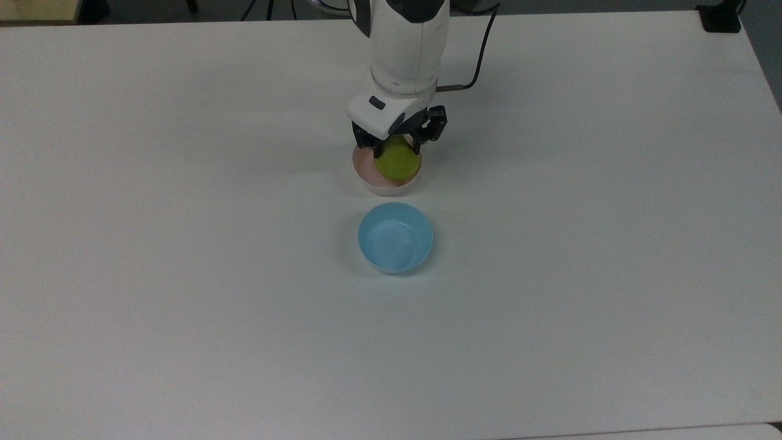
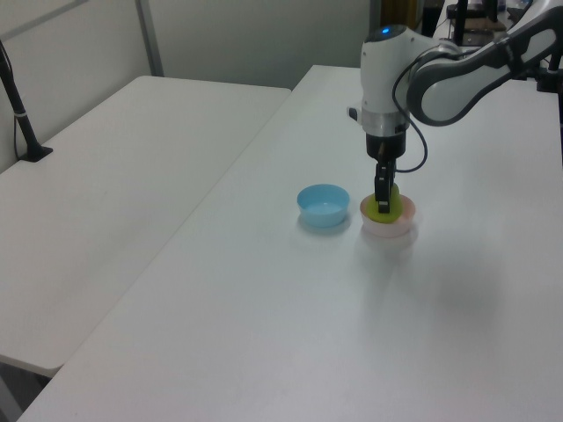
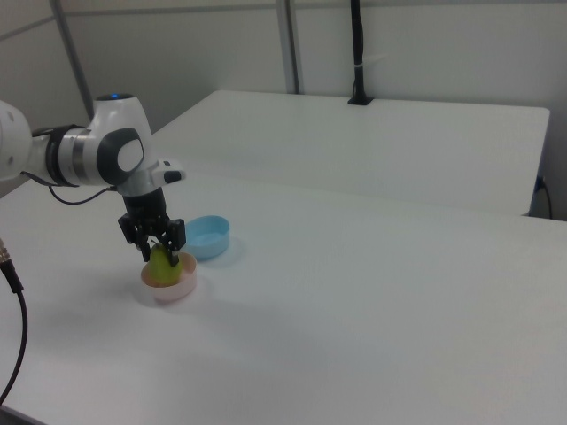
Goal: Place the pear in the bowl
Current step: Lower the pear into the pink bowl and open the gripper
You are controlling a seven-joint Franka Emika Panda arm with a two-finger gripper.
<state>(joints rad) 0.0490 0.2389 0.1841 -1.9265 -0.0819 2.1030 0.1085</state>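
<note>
The white table (image 1: 183, 275) took up most of the top view, broad and pale, and a second white table (image 2: 114, 176) stood alongside it on the left view's left. Over the near table reached the white arm (image 1: 406, 49), coming in from the top view's upper edge and bending down toward the middle – in the right view (image 3: 97, 150) it entered from the right view's left, with a dark cable (image 3: 13, 301) trailing off below it.

Then the two bowls, close together but apart. The light blue bowl (image 1: 395, 237) sat with nothing in it, just below the pink one in the top view, and to the left view's left of it (image 2: 323, 205). The bowl (image 1: 366, 174) – the pale pink one – lay right under the wrist; in the right view (image 3: 173, 283) it was the nearer of the pair.

The gripper (image 1: 398, 146) pointed straight down over that pink bowl, its dark fingers (image 3: 142, 243) clamped on either side of the pear (image 1: 397, 164). The pear (yellow-green, glossy) was inside the bowl's rim, towards the top view's right side of it, with pink showing on the top view's left. From the left view the pear (image 2: 393, 204) sat low in the bowl, and the right view showed its top (image 3: 160, 262) rising above the rim between the fingers. Whether it touched the bottom could not be told.
</note>
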